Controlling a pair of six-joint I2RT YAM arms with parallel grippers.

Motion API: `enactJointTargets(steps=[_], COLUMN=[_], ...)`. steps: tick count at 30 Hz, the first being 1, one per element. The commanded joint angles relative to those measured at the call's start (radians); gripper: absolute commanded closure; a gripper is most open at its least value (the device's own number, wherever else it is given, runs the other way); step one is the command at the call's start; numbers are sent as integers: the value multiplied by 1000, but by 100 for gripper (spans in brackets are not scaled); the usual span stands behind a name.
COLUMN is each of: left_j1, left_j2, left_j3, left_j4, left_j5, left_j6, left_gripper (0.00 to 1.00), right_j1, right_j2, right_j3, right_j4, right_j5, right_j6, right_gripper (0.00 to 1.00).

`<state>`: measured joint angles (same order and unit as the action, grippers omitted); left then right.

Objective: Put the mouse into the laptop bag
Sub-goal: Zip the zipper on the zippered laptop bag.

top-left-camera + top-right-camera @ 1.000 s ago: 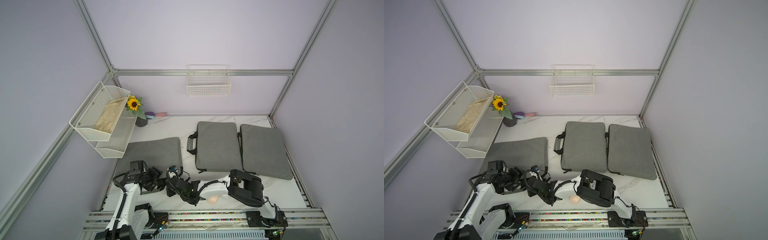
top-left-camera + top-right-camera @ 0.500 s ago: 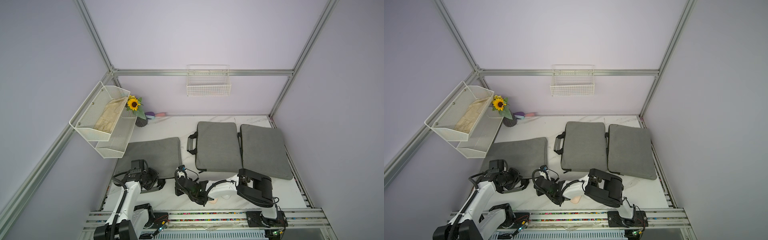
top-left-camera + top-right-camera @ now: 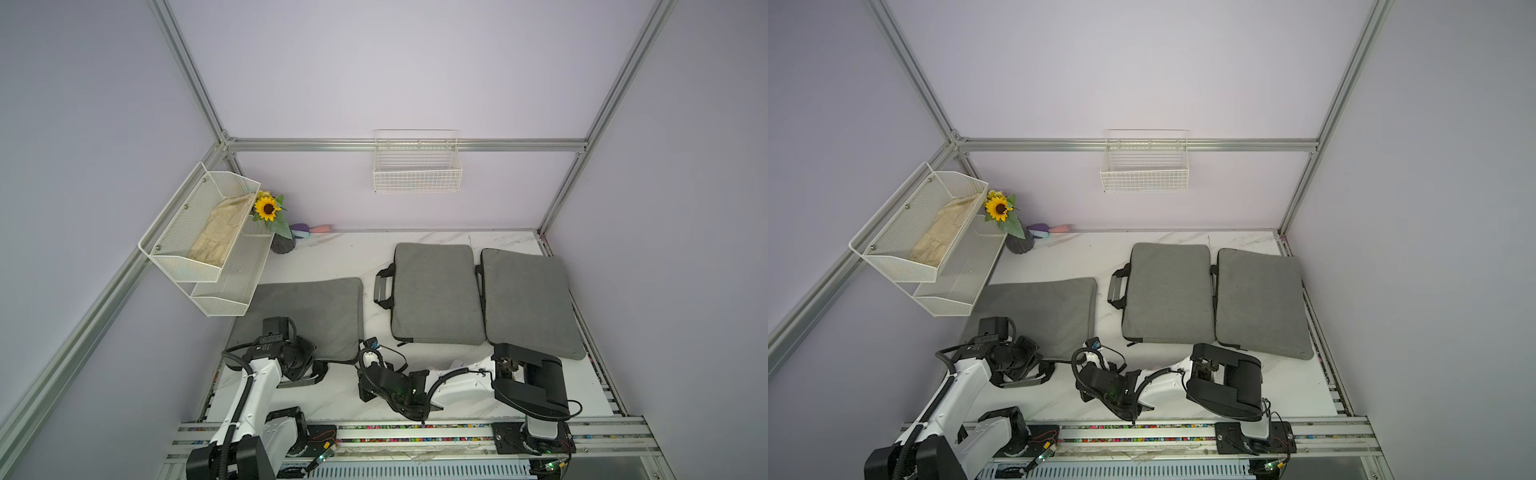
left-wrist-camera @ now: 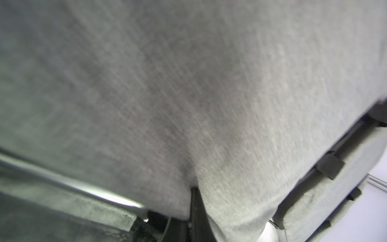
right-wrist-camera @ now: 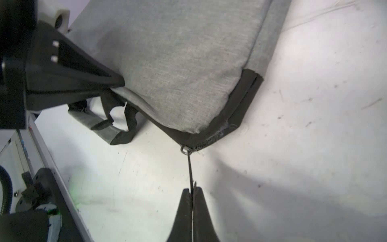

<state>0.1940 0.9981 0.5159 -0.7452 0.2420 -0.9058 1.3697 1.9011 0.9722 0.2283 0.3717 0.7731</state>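
Note:
The grey laptop bag lies flat at the left of the white table. My left gripper is shut on the fabric of the bag's front edge; the pinch also shows on the laptop bag in the right wrist view, where the left gripper bites the edge beside the bag's handle. My right gripper is shut on the thin zipper pull, which runs taut to the bag's near corner. In a top view the right gripper sits just in front of that corner. The mouse is hidden.
Two more grey bags lie side by side on the table, one in the middle and one at the right. A white mesh shelf overhangs the left side, with a sunflower pot behind it. A wire basket hangs on the back wall.
My left gripper has shut on the bag's front edge. The right arm has drawn to the right with the zipper pull and now covers the spot where the pinkish mouse lay.

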Motion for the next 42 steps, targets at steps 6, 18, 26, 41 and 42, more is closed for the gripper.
enactJointTargets(steps=[6, 18, 26, 41, 42], left_j1=[-13, -100, -117, -117, -118], left_j2=[90, 230, 339, -88, -130], left_j3=[186, 261, 332, 63, 34], left_j4=[73, 138, 165, 18, 18], left_j5=[-93, -114, -122, -81, -51], left_j6=[41, 42, 78, -6, -10], left_gripper=[97, 92, 80, 34, 32], right_j1=[110, 134, 139, 119, 118], right_j2=[111, 237, 292, 261, 257], right_j3=[77, 267, 361, 306, 303], right_j4=[45, 130, 123, 100, 102], right_j5=[-33, -104, -113, -45, -45], right_j6=[-10, -60, -92, -80, -82], right_gripper=[100, 100, 100, 100, 100])
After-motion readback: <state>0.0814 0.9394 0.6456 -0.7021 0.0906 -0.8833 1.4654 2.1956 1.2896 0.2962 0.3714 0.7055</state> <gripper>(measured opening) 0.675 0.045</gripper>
